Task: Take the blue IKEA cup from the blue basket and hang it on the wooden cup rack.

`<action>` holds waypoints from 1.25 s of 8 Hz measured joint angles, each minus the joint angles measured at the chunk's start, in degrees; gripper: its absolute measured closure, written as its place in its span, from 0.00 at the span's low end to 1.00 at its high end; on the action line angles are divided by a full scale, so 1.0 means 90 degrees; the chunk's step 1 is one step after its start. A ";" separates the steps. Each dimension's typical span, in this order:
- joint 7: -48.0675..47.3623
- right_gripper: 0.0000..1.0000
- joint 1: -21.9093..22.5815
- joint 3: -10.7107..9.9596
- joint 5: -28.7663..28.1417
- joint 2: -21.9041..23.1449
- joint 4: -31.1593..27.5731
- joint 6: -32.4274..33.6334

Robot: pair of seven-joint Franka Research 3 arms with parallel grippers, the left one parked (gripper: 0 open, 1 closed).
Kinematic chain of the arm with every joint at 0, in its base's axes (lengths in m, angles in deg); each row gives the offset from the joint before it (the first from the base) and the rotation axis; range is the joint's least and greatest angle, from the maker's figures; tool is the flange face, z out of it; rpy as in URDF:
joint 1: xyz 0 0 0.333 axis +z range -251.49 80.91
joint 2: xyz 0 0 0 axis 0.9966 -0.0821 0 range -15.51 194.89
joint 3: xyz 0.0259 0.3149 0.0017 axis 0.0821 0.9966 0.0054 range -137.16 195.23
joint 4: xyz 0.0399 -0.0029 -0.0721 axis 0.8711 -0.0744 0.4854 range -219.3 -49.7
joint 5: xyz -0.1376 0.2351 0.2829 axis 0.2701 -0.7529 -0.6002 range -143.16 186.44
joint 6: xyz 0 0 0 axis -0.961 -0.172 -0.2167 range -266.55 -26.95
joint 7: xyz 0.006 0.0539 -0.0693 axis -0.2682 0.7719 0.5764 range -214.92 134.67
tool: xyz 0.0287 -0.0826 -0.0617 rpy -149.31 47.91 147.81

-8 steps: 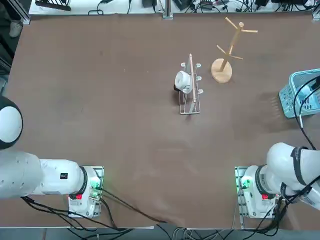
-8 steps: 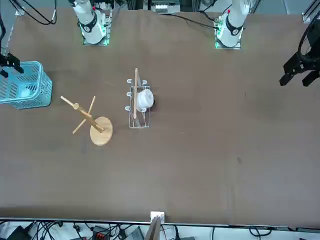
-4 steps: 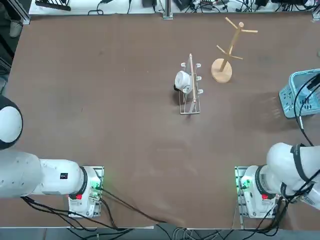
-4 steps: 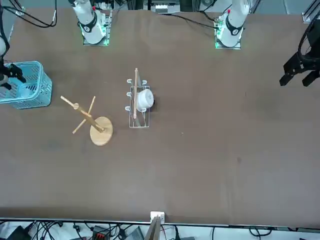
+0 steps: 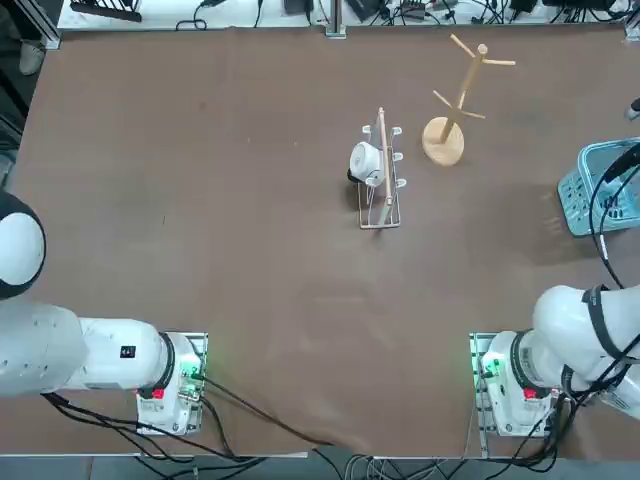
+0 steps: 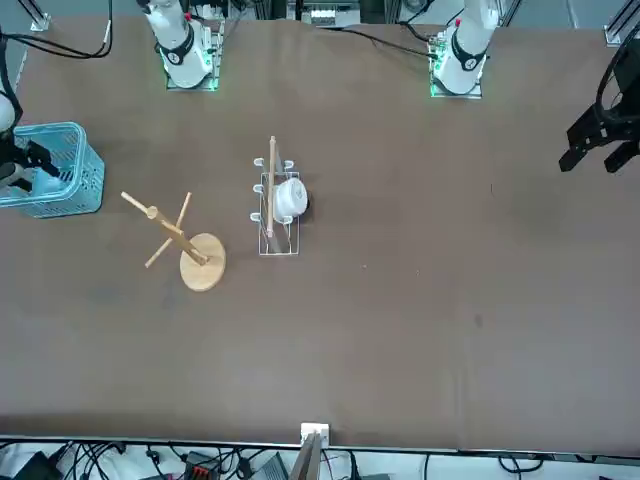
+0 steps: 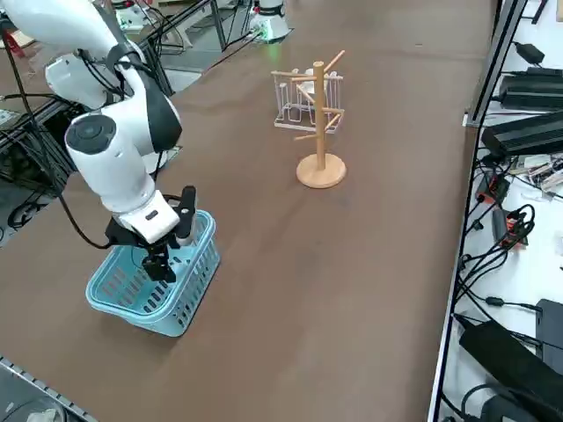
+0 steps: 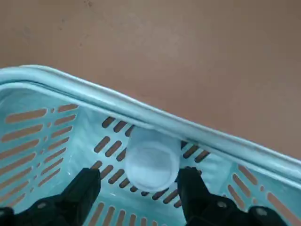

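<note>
Rectangular slatted plastic basket (image 7: 195, 294), near the surface's right edge: uniform light turquoise, slot-patterned walls. Small tapered plastic cup (image 8: 151, 162) inside: pale sky-blue, plain. Right gripper (image 8: 138, 175) at the basket: black. Branched wooden cup rack (image 7: 320, 114): light tan. Low metal wire rack (image 6: 279, 250): white, tan bar. Table surface (image 5: 250, 250): brown.

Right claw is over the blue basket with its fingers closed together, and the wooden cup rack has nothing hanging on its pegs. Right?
Not the fingers: the right wrist view shows the right claw open. It is over the blue basket, and the wooden cup rack has nothing hanging on its pegs.
</note>
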 joint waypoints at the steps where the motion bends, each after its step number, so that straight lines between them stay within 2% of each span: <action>1: 0.0001 0.00 0.0000 0.0000 -0.0043 -0.0088 0.0026 -0.0011; 5: 0.0003 0.00 -0.0005 -0.0002 -0.0057 -0.0531 0.0311 -0.0048; 10: 0.0005 0.00 -0.0020 -0.0010 -0.0076 -0.0723 0.0361 -0.0112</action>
